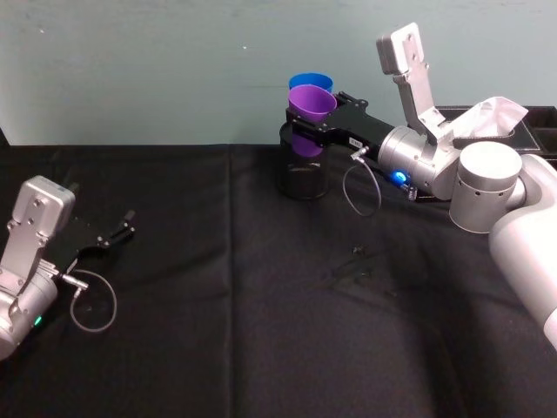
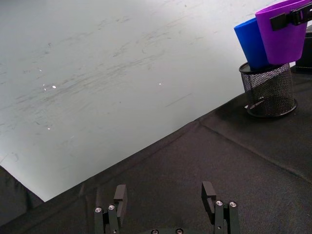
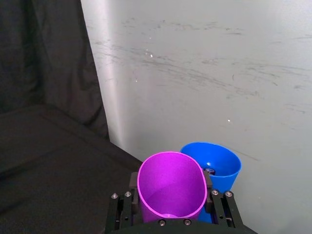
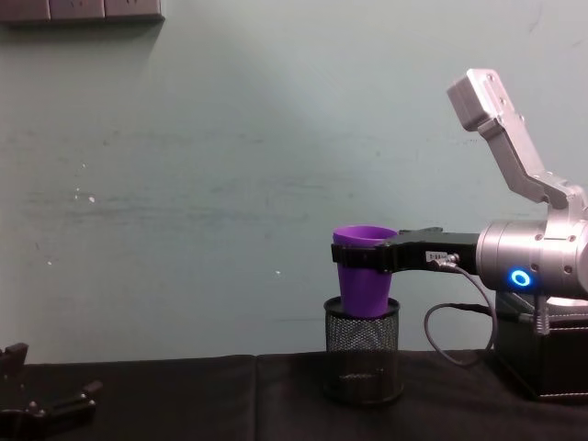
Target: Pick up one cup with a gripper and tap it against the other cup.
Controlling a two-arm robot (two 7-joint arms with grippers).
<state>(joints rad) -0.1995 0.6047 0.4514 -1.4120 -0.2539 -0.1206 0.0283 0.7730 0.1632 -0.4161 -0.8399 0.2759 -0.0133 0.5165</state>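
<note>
Over the mesh pen holder, right gripper fingers clamped on purple cup, against blue cup, left gripper parked above tabletop, fingers spread, empty

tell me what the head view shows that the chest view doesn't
Head view, not chest: the blue cup right behind the purple cup, and white tissue at the right. Chest view, not head: the purple cup from the side, its base at about the rim of the mesh holder. Both: the right gripper with jaws shut on the purple cup, and the left gripper parked open at the left.
</note>
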